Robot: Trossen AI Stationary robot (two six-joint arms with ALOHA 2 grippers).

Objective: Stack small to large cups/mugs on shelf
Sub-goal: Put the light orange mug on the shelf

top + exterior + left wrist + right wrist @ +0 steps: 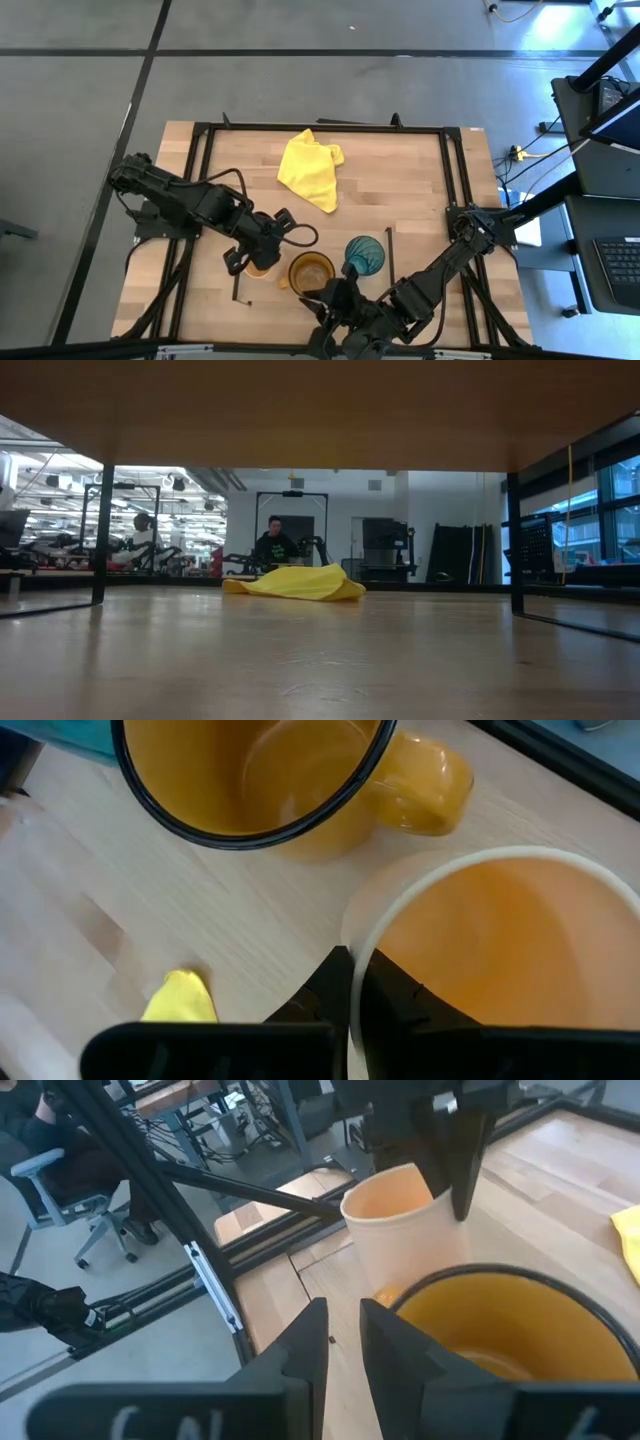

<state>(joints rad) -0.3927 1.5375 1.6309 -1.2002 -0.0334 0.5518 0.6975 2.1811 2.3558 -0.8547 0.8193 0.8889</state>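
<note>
The small pale-orange mug (259, 266) stands at the left on the light-wood shelf (330, 240). The amber-brown mug (311, 271) is beside it and the teal ribbed tumbler (364, 254) is to their right. My left gripper (254, 258) is shut on the pale-orange mug (500, 950). My right gripper (342, 1342) is open by a narrow gap and empty. It is above the near side of the amber mug (500, 1330). The low view looks under the shelf board (320, 410) and shows no mug or gripper. My left gripper holds the pale-orange mug's wall at the rim (352, 982), one finger (410, 1005) inside the mug and one (315, 995) outside. The fingers come from above, pointing down (462, 1165). The mug is upright. Whether its base is on the shelf, I cannot tell.
A crumpled yellow cloth (310, 168) lies toward the table's far edge, also in the low view (298, 583). Thin black uprights (389, 255) stand at the shelf's short ends. The table's black frame (455, 170) runs along its sides. A person (274, 542) sits beyond the table.
</note>
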